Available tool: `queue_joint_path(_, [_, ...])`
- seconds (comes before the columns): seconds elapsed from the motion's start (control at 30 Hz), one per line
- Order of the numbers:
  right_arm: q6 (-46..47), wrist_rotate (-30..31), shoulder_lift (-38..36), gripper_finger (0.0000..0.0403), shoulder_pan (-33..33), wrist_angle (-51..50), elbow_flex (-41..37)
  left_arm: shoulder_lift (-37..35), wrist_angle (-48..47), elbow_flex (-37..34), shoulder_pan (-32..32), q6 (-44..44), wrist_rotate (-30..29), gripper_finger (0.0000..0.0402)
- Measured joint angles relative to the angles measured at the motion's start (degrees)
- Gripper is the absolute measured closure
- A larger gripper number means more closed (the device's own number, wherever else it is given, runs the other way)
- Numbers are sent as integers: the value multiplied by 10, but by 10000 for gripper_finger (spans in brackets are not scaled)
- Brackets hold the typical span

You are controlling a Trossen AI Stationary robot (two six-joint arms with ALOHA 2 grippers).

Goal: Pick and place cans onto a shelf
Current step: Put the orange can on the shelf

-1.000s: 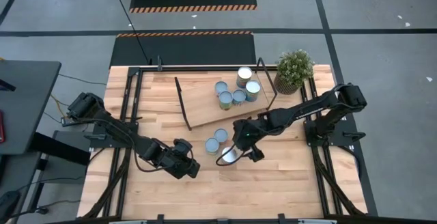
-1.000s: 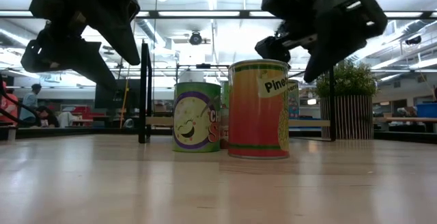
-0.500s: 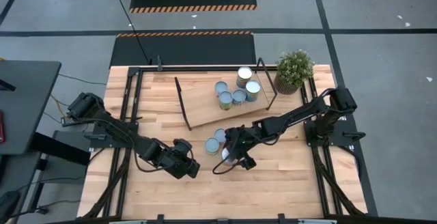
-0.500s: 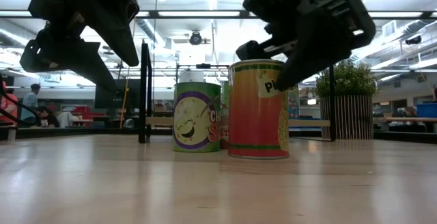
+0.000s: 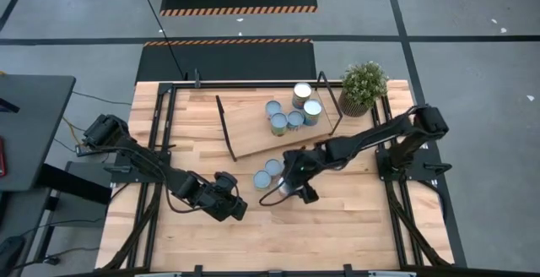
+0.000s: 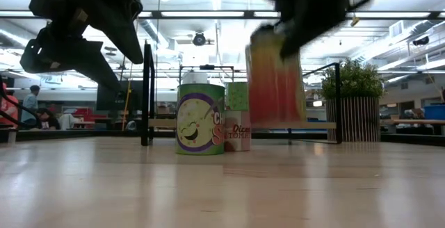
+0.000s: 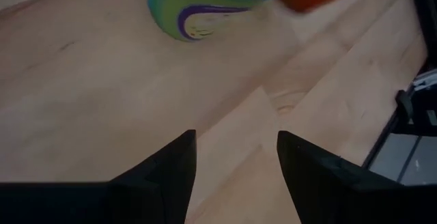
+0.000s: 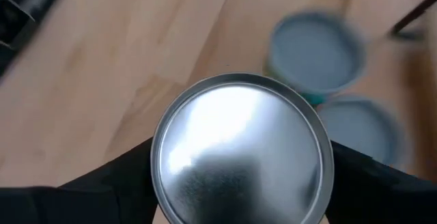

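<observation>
The right gripper (image 5: 288,188) has just closed on the tall can (image 6: 275,78) and picked it up. A moment ago this can stood on the tabletop (image 5: 337,226) with the fingers wide open around it. In the low view it hangs in the air, clear of the wood. So one more can is on its way, and I think the next job is to carry it to the shelf (image 5: 253,129) and set it down.

The left gripper (image 5: 229,207) waits near the front of the tabletop, at about 7 o'clock from the middle. Its fingers (image 7: 171,169) are apart and hold nothing.

The held can is in the middle of the tabletop. It has a shiny silver round top (image 8: 242,156), and the dark fingers press on both sides of it. Its side is red and orange with a yellow part. It looks smeary, so I think it is moving.

At about 10 o'clock from the held can, two more cans stay on the wood, close together. The green and purple can (image 6: 200,119) has a pale blue top. The little can (image 6: 237,131) behind it has a red and white label.

Farther back, around 12 o'clock, the shelf lies at a slant. Five cans (image 5: 294,113) stand on it in a bunch. A small plant (image 5: 363,87) sits at about 1 o'clock, near the far corner
</observation>
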Motion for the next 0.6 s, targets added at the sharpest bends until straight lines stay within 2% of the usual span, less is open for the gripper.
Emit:
queue_joint_path(0.13, [-10, 7, -46, 67, -23, -25, 29, 0, 8, 0, 0, 1, 4, 191])
queue_joint_path(0.3, [-10, 51, -59, 63, -73, 49, 44, 0, 6, 0, 2, 2, -10, 191])
queue_joint_path(0.5, [6, 52, 9, 75, -113, 50, 133, 0, 3, 0, 2, 16, -13, 191])
queue_joint_path(0.6, [2, 77, 65, 74, -120, 24, 196, 0, 1, 0, 2, 16, -13, 191])
